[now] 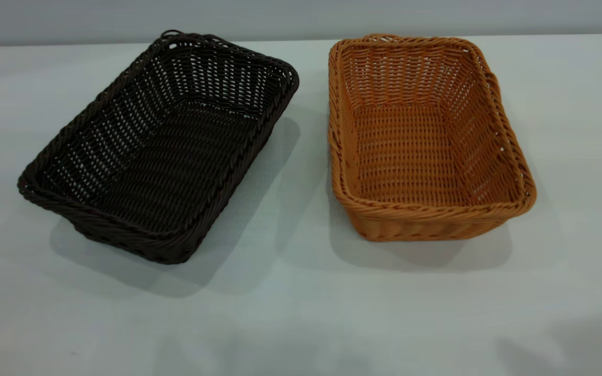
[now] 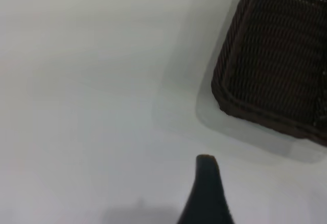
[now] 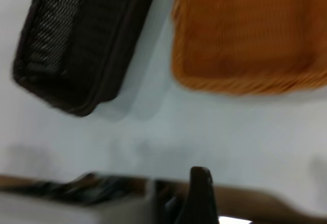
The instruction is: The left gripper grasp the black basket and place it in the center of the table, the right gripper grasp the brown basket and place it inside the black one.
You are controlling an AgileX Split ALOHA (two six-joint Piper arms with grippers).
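Two grippers, neither in the exterior view. Left gripper [image 2: 204, 193]: only one dark finger tip visible in its wrist view, above bare table, near a corner of the black basket, not touching; open or closed — cannot tell. Right gripper [image 3: 200, 196]: likewise a single finger tip, well apart from both baskets; cannot tell.

Rectangular dark brown-black wicker basket [image 1: 160, 146] at table left, angled. Rectangular orange-tan wicker basket [image 1: 426, 141] at right, beside it, apart. Both upright on the pale grey-white tabletop [image 1: 301, 313].

Setting: plain grey-white wall [image 1: 301, 18] behind the work surface.
Light: soft and overhead, diffuse shadows; no other furniture visible.
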